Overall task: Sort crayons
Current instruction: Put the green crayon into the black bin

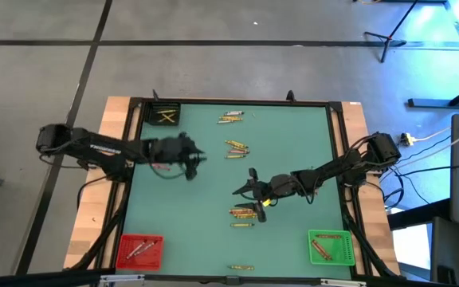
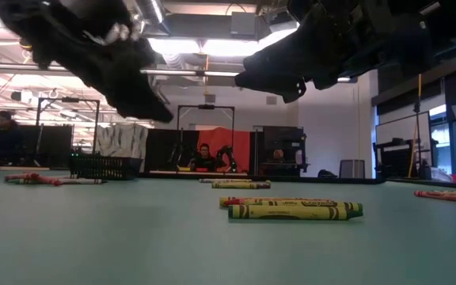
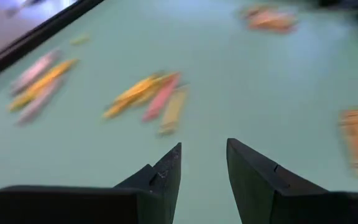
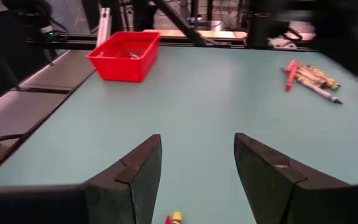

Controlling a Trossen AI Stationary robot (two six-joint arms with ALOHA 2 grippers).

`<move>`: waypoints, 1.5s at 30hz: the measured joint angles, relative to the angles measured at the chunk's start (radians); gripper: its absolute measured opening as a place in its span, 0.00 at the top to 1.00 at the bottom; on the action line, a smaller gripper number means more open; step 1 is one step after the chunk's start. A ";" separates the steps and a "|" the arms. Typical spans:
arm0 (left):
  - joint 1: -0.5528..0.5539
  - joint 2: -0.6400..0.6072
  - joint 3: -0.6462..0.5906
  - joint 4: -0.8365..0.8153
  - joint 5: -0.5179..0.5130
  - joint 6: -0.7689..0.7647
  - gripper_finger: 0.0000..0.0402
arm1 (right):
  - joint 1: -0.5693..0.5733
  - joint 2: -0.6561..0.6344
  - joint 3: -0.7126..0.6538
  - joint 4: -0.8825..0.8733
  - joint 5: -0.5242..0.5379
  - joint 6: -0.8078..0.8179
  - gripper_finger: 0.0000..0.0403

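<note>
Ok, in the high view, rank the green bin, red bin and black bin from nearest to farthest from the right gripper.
From the right gripper:
1. Green bin, on the table's right side.
2. Red bin, corner on the left arm's side.
3. Black bin, opposite corner on that left side.

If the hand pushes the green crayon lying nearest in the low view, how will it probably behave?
The green crayon is a round stick lying flat on the smooth table, so it probably rolls sideways if nudged. It looks thin and small, so likely light and stiff, though it may snap under a hard squeeze. Its paper wrapper should give some grip.
</note>
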State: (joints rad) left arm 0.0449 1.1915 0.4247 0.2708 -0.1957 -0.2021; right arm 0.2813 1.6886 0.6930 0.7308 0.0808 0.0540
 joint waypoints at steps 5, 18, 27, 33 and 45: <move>-0.199 0.000 -0.115 0.346 -0.072 -0.028 0.72 | 0.000 0.000 0.000 -0.001 0.089 -0.002 0.51; -0.492 0.028 -0.214 0.500 -0.245 0.022 0.72 | -0.048 -0.107 0.014 -0.175 0.225 0.033 0.51; -0.510 0.219 -0.214 0.751 -0.266 0.045 0.72 | -0.164 -0.255 0.242 -0.947 0.252 0.196 0.51; -0.510 0.360 -0.193 0.945 -0.257 0.059 0.72 | -0.220 -0.276 0.406 -1.468 0.315 0.335 0.51; -0.512 0.455 -0.121 0.936 -0.245 0.082 0.72 | -0.340 -0.275 0.376 -2.021 0.216 0.626 0.51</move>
State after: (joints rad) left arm -0.4671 1.6470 0.3038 1.2071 -0.4404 -0.1198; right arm -0.0583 1.4136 1.0691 -1.2898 0.2964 0.6799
